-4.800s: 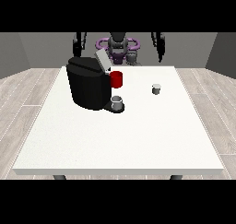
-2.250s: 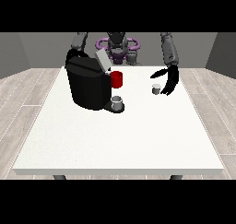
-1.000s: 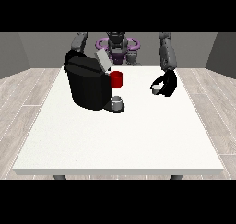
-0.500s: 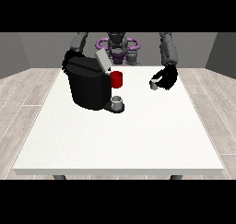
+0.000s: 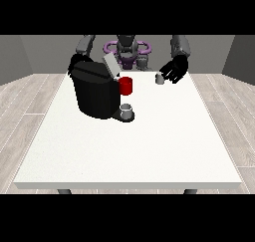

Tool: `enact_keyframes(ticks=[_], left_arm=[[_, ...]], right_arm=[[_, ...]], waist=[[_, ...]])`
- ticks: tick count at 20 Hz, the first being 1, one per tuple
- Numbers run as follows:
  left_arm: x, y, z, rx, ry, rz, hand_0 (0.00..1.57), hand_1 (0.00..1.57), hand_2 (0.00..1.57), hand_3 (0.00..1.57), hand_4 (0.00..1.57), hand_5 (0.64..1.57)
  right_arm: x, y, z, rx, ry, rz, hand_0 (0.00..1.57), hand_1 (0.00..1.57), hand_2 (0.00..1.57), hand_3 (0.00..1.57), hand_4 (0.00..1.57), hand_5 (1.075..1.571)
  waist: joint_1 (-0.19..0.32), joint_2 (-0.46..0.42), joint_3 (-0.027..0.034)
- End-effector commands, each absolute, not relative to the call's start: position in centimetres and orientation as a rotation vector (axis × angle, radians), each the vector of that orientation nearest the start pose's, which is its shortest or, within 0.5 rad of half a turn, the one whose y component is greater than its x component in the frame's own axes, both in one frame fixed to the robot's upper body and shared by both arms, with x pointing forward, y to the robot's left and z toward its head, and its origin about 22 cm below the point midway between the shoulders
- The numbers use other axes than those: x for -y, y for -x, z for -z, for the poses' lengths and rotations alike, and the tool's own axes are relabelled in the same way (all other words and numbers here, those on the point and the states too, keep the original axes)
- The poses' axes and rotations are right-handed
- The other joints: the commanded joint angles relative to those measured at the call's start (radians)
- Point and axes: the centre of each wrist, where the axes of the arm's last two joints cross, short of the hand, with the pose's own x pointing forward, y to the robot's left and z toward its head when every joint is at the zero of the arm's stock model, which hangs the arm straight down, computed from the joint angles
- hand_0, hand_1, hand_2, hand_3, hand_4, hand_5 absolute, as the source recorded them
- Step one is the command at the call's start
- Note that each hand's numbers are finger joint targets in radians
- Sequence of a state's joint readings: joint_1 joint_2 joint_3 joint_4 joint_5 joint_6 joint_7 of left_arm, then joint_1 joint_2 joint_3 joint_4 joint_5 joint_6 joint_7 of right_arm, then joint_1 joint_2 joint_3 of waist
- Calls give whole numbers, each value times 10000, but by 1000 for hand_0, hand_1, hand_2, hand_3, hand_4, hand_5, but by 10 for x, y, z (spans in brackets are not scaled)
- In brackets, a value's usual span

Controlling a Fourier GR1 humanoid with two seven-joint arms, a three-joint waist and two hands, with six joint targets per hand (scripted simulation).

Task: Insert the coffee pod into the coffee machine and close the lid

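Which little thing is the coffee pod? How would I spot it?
Start at the big black coffee machine on the white table, then look toward the view's right. The coffee pod is the tiny grey cup at the black hand, far smaller than the red cup.

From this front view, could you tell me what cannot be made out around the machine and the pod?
- Hand at the view's left: mostly hidden behind the coffee machine; its fingers cannot be read.
- Coffee pod: too small to tell whether the hand at the view's right holds it or merely touches it.
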State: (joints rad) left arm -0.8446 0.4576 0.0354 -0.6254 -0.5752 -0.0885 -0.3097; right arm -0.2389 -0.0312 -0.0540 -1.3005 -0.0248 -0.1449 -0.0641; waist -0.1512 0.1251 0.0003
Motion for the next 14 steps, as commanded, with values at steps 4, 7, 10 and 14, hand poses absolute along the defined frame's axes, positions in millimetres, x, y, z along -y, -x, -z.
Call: enact_keyframes(ticks=[4,7,10,14], left_arm=[[-274,-433,-102,15670,-6205,9383,1252,1252,1329,1292,573,1571],[-274,-445,-147,16067,-6122,9124,1253,1253,1328,1281,537,1571],[-286,-448,-172,16468,-6651,8853,1072,1072,1218,1232,520,1571],[-298,-452,-200,16498,-6710,8102,1211,1211,1253,1199,507,1571]], right_arm=[[213,-304,1,15908,474,523,0,0,0,0,489,1571],[219,-300,13,16006,557,817,0,0,0,0,496,1571],[212,-300,4,16478,290,519,0,0,0,0,500,1571],[198,-310,-25,16734,73,-22,0,0,0,0,494,1571]], waist=[[-225,-181,-1],[-357,-60,3],[-690,172,0],[-1096,424,-5]])
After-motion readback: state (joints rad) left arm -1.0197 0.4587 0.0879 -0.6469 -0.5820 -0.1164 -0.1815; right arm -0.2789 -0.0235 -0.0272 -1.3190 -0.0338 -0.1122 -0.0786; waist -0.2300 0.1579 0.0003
